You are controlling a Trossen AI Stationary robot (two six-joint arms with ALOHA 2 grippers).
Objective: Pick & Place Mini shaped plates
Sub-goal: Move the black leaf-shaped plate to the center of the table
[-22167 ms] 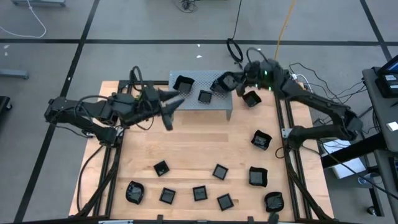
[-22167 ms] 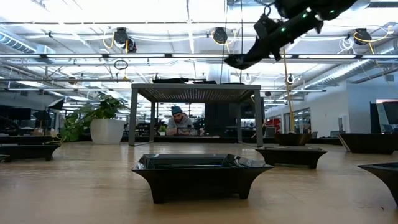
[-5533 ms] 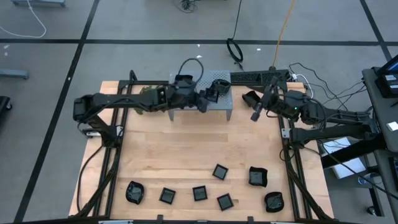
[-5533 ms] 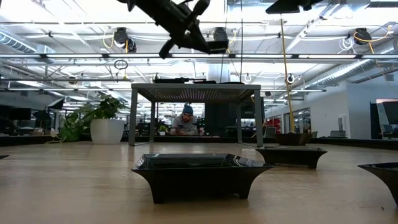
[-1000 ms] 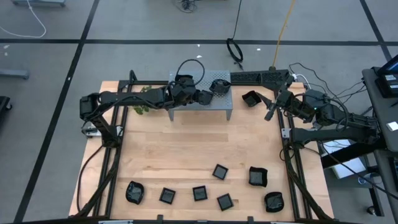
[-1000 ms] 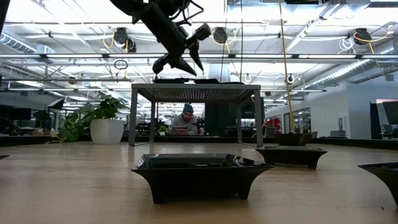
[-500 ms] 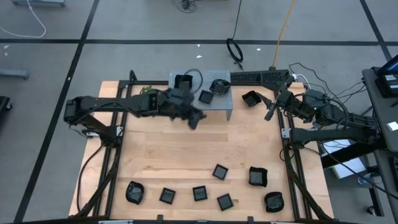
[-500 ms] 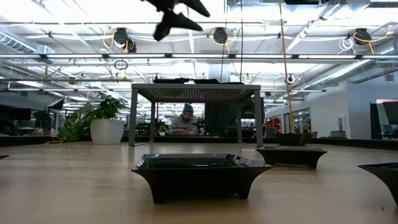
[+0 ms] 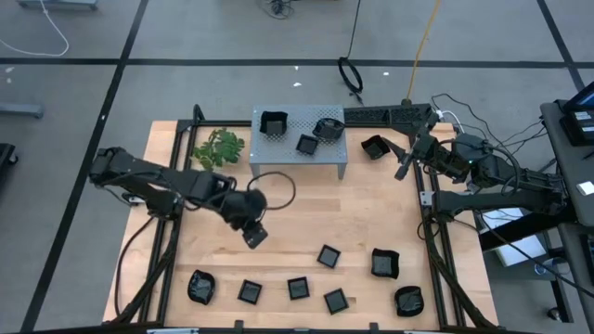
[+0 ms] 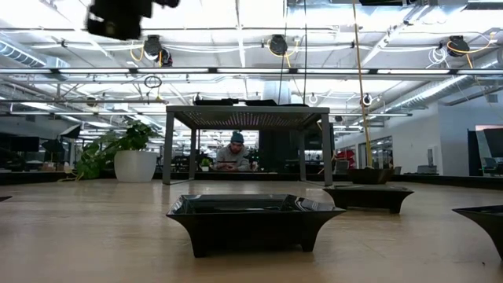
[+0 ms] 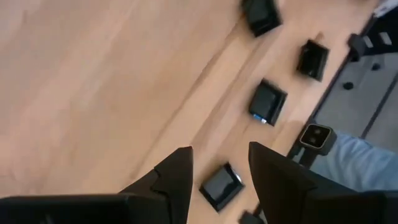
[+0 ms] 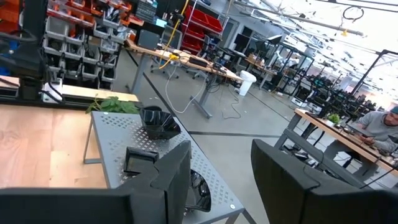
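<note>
Pale wooden table [image 9: 278,223] fills the overhead view, with a grey perforated stand [image 9: 299,139] at its far edge as the fixed mark. Three mini shaped plates sit on top of the stand: one at its left end [image 9: 273,122], one near the middle [image 9: 306,144], one toward its right end [image 9: 327,127]. A fourth plate [image 9: 375,147] lies on the table just right of the stand. Seven more lie well in front of the stand, strung along the near edge, the closest to the stand being a flat square [image 9: 328,256]. A green sprig [image 9: 217,148] rests just left of the stand. The left gripper [image 9: 253,234] hangs in front of the stand over bare wood, jaws apart and empty; in its wrist view the near row lies ahead of its fingers [image 11: 176,177], one square [image 11: 221,186] sitting between them in line of sight. That row lies from the jaws away from the stand, so the left arm is judged the nearer for it. The right gripper [image 9: 402,167] waits right of the stand, jaws apart, holding nothing
</note>
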